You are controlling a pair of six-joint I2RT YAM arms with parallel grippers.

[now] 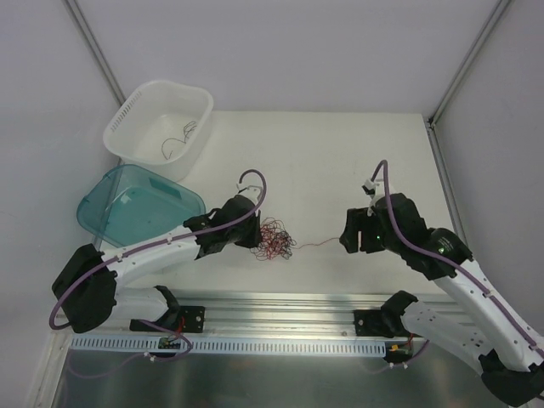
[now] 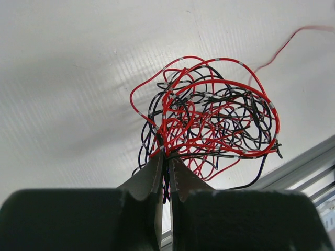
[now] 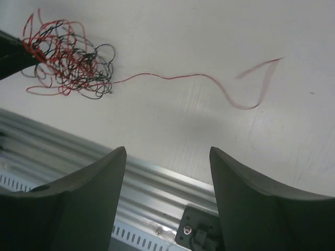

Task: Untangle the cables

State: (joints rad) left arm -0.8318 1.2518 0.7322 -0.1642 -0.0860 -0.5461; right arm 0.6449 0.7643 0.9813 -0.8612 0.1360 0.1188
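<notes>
- The cables (image 1: 274, 239) sit as a loose, knotted ball of hair-thin curly wire, red mixed with dark grey or black, on the near middle of the counter (image 1: 331, 161), just right of the left hand (image 2: 166, 166).
- The left wrist view shows small pale bands at intervals along the wires, and glossy insulation on the red loops.
- The left hand is pinched closed: its two dark, flat fingers (image 2: 149, 175) meet at the tips with a few wires from the near-left edge of the ball clamped between them.
- One red strand (image 3: 199, 78) runs out of the ball to the right in a shallow wave across the counter. Its far end curls up and looks blurred in the right wrist view.
- The right hand (image 3: 167, 157) hangs above the counter, over that strand's end. Its curved dark fingers (image 3: 99, 178) stand wide apart with nothing between them.
- The counter is matte white with a fine ribbed grain. A ridged aluminium rail (image 1: 280, 306) runs along its near edge.
- A white plastic basket (image 1: 127, 119) with slotted walls and rounded corners stands at the far left, with a few thin dark strands (image 1: 176, 138) lying in it.
- A translucent teal tub (image 1: 110, 212), also rounded, sits just near of the basket.
</notes>
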